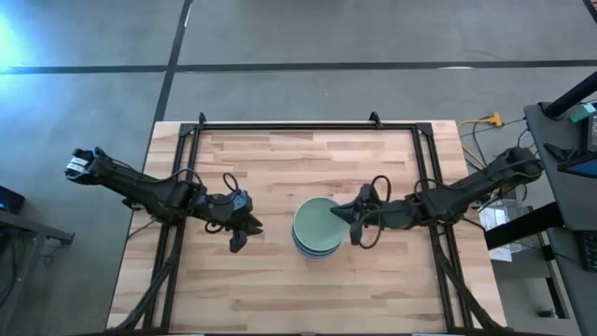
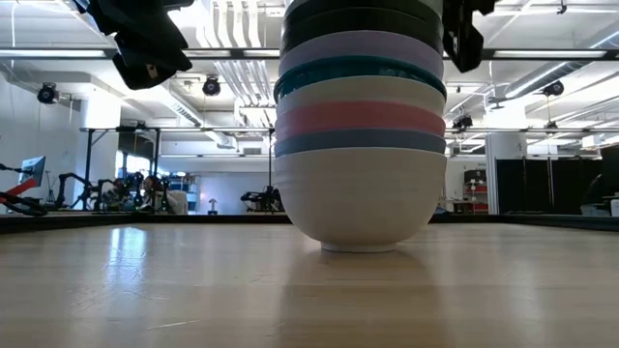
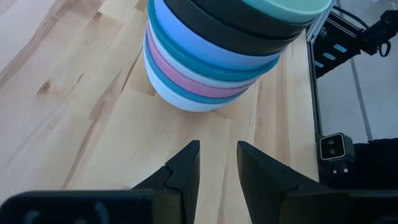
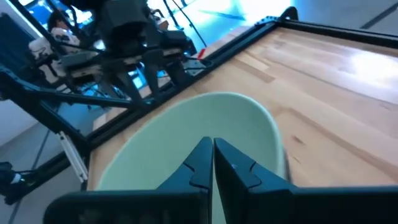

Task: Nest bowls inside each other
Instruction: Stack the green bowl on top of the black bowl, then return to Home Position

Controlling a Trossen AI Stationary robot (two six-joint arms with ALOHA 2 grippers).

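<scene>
Pale butcher-block wood makes up the tabletop (image 1: 280, 280), which lies bare along its near edge and across its whole left side in the high view, with a black metal frame (image 1: 308, 125) running along the far edge and down both sides. One stack of bowls (image 1: 315, 228) stands a little right of centre, well clear of every edge. From the low view the stack reads, bottom up: white bowl (image 2: 360, 205), blue bowl (image 2: 360, 142), pink bowl (image 2: 360, 118), a second white bowl (image 2: 360, 93), teal bowl (image 2: 360, 69), lavender bowl (image 2: 360, 43), black bowl (image 2: 360, 14). The pale green bowl (image 4: 205, 134) sits on top, nested inside the rest.

Left claw (image 1: 239, 240) hangs over bare wood to the left of the stack, near it but apart; its two fingers (image 3: 186, 168) stand slightly parted with a narrow gap and hold nothing. Right claw (image 1: 355, 227) reaches over the right part of the stack, raised above the tabletop; in the right wrist view its fingers (image 4: 233, 165) are pressed together, tips over the green bowl's inside, gripping nothing that can be seen.

Beyond the far edge lies grey floor (image 1: 308, 37).
</scene>
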